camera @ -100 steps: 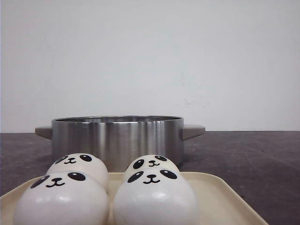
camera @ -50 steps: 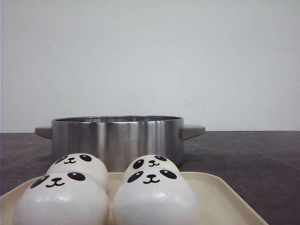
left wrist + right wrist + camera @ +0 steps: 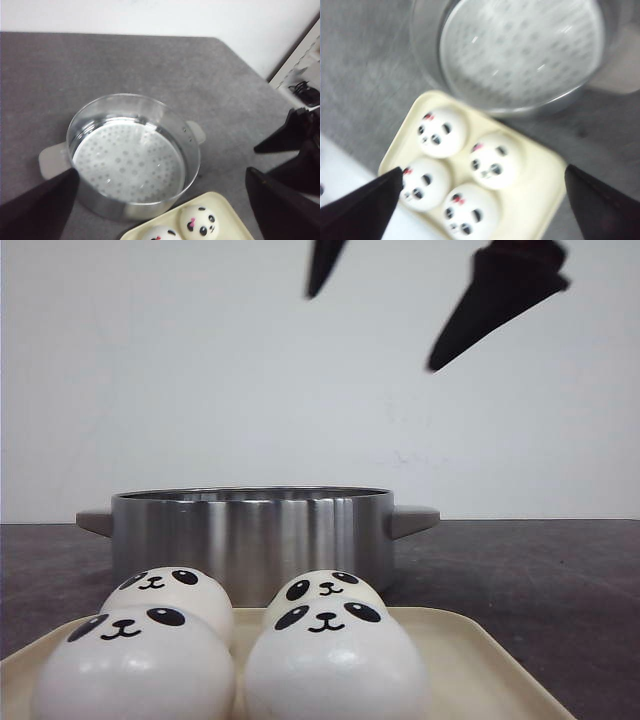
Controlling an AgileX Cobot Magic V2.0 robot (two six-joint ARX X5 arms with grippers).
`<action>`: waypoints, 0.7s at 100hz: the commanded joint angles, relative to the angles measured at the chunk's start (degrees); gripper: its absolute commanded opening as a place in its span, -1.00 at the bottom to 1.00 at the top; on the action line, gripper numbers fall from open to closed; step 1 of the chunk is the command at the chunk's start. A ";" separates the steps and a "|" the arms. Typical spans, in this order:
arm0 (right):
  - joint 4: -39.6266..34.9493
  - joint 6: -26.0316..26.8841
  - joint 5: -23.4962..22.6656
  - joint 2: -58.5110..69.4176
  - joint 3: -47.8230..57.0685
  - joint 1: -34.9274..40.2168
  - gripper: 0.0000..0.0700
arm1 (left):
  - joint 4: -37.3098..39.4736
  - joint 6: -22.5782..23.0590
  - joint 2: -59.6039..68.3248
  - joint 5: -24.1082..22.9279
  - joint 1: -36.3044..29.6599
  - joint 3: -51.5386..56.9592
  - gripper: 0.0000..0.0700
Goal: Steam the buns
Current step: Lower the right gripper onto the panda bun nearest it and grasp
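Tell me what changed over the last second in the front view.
Two dark gripper fingers have come into the top of the front view, above the pot; a second ago none showed there. Which arm they belong to cannot be told. Nothing was grasped or released. The four buns stay on the cream tray, and the pot has not moved.
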 commanded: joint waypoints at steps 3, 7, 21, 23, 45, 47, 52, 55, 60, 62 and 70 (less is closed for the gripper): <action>0.00 2.78 0.11 3.85 1.38 1.22 0.74 | 0.28 1.18 0.20 -0.39 -0.79 0.42 0.93; -0.22 2.78 0.11 5.64 1.38 1.60 0.75 | 0.20 1.18 0.20 -0.39 -1.09 0.42 0.93; -0.59 2.40 -0.20 12.48 1.38 2.54 0.75 | 0.07 1.18 0.22 -0.66 -1.66 0.42 0.93; -0.55 2.40 -0.26 13.49 1.38 2.69 0.75 | 0.07 1.20 0.22 -0.85 -1.73 0.42 0.93; -0.59 2.25 -0.31 21.70 1.38 2.71 0.75 | 0.00 1.20 0.22 -1.88 -2.58 0.42 0.93; -0.59 2.23 -0.31 22.16 1.38 2.71 0.75 | 0.00 1.20 0.22 -1.88 -2.67 0.42 0.93; -0.48 2.03 -0.35 23.32 1.38 2.73 0.75 | -0.02 1.20 0.22 -1.88 -2.89 0.42 0.93; -0.35 2.03 -0.37 23.96 1.38 2.73 0.75 | -0.02 1.20 0.22 -1.88 -2.95 0.42 0.93; -0.28 2.01 -0.37 24.90 1.38 2.73 0.75 | -0.07 1.20 0.22 -1.88 -3.02 0.42 0.93; -0.26 1.99 -0.35 25.24 1.38 2.73 0.75 | -0.09 1.20 0.22 -1.88 -3.02 0.42 0.93; 0.11 1.70 -0.24 26.40 1.38 2.71 0.74 | -0.22 1.20 0.22 -1.88 -3.02 0.42 0.93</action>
